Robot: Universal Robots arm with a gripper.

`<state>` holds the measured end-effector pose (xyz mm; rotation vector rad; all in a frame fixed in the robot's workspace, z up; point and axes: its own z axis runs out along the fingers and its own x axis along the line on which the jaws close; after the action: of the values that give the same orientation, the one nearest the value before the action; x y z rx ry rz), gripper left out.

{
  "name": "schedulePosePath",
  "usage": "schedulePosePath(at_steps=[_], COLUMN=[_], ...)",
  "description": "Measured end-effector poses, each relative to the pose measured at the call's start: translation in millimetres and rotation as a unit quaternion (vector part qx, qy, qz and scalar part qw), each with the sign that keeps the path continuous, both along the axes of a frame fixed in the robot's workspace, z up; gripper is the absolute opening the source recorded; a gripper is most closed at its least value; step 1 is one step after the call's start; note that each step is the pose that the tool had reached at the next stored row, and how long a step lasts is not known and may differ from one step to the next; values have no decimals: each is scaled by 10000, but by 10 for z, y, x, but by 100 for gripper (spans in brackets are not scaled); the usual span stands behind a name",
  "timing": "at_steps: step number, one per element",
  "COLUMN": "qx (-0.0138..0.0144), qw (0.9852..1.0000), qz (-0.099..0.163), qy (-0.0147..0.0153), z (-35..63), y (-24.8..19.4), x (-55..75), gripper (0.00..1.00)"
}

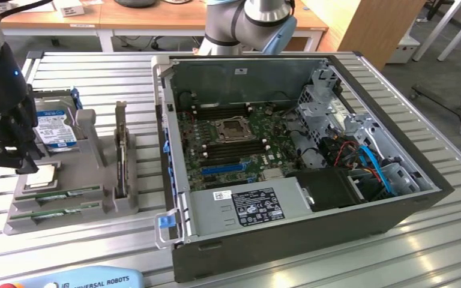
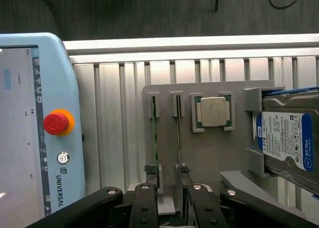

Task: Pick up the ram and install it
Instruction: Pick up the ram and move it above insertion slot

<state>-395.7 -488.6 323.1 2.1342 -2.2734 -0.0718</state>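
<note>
Two ram sticks lie edge-up in side-by-side slots of a grey fixture (image 2: 209, 153). One ram stick (image 2: 155, 133) and the other (image 2: 178, 133) show as thin green edges in the wrist view. In the exterior view they are green strips (image 1: 58, 194) at the fixture's near end. My gripper (image 2: 168, 177) hangs above them, open and empty, with one fingertip over the end of each stick. In the exterior view the black gripper (image 1: 12, 161) is at the exterior view's left, over the fixture. The open computer case (image 1: 295, 198) shows its motherboard (image 1: 239, 141), with dark memory slots on both sides of the processor socket (image 1: 232, 128).
The fixture also holds a square silver processor chip (image 2: 213, 111), a hard drive with a blue-white label (image 2: 286, 143) and an upright card (image 1: 120, 150). A light-blue teach pendant (image 2: 45, 133) with a red stop button lies beside the fixture. The table is ribbed aluminium.
</note>
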Motion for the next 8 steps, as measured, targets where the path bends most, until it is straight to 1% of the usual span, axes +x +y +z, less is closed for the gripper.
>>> schedulePosePath(at_steps=[1,3,8], qx=[1,1,1], qw=[10000,10000,10000], qz=[1,3,5], qy=[-2,-2,-1], z=[-4,-7,-11], y=[-2,-20,-86], x=[1,2,0], gripper=[30,30,30])
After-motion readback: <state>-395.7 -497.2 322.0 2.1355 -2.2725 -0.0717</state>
